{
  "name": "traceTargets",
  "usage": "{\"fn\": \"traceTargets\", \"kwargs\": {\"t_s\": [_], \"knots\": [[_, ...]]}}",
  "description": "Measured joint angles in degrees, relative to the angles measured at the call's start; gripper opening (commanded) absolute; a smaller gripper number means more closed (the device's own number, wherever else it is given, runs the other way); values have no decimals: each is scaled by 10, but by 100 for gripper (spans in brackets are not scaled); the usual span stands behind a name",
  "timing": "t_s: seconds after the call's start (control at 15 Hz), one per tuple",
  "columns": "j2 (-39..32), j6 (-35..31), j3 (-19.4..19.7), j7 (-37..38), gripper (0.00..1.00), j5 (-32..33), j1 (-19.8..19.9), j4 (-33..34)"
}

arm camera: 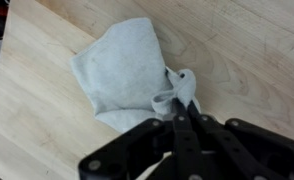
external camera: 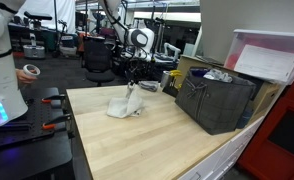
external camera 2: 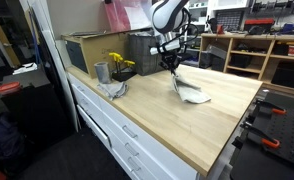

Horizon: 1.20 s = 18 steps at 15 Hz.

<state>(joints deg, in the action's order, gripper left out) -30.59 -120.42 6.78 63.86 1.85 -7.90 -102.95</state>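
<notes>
The black two-finger gripper [arm camera: 177, 102] has its fingers pressed together on a raised fold of the pale grey crumpled cloth [arm camera: 122, 70]. In the wrist view that pinched fold sits at the cloth's right-hand edge, and the rest of the fabric spreads up and to the left of the fingertips, flat on the wood.

In both exterior views the gripper [external camera: 133, 82] [external camera 2: 173, 68] hangs straight above the cloth [external camera: 124, 104] [external camera 2: 190, 92]. One corner is drawn up into a small peak at the fingers, while the main bulk lies on the light wooden butcher-block tabletop [external camera: 152, 140] directly beneath and slightly to one side.

The cloth sits toward the far end of the tabletop, near the edge that faces the workshop behind, and close to a corner in an exterior view [external camera: 87, 92]. The dark grey fabric storage bin [external camera: 217, 100] stands well apart from it, along the side of the table by the wall. A broad stretch of bare wood opens between the cloth and the near edge (by far the widest free stretch of the surface).

In an exterior view a small metal cup [external camera 2: 101, 72] beside yellow-handled tools in a black holder stands near the front edge above the white drawers [external camera 2: 117, 140]. A second grey rag [external camera 2: 113, 90] lies just beside it. Both are well apart from the gripper, with bare wood between.
</notes>
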Motion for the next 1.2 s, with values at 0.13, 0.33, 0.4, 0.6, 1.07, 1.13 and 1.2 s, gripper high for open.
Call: {"fn": "traceTargets", "kwargs": {"t_s": [0.13, 0.33, 0.4, 0.6, 1.07, 1.13, 1.2], "knots": [[-16, 25, -8, 6, 1, -3, 0, 32], [-37, 46, -18, 6, 1, -4, -1, 65], [-40, 46, -22, 6, 1, -9, -1, 68], [-43, 46, -39, 6, 1, -30, -2, 69], [-45, 67, -62, 39, 1, -93, -11, 100], [-45, 69, -62, 48, 1, -107, -11, 108], [-45, 69, -62, 56, 1, -122, -9, 115]]}}
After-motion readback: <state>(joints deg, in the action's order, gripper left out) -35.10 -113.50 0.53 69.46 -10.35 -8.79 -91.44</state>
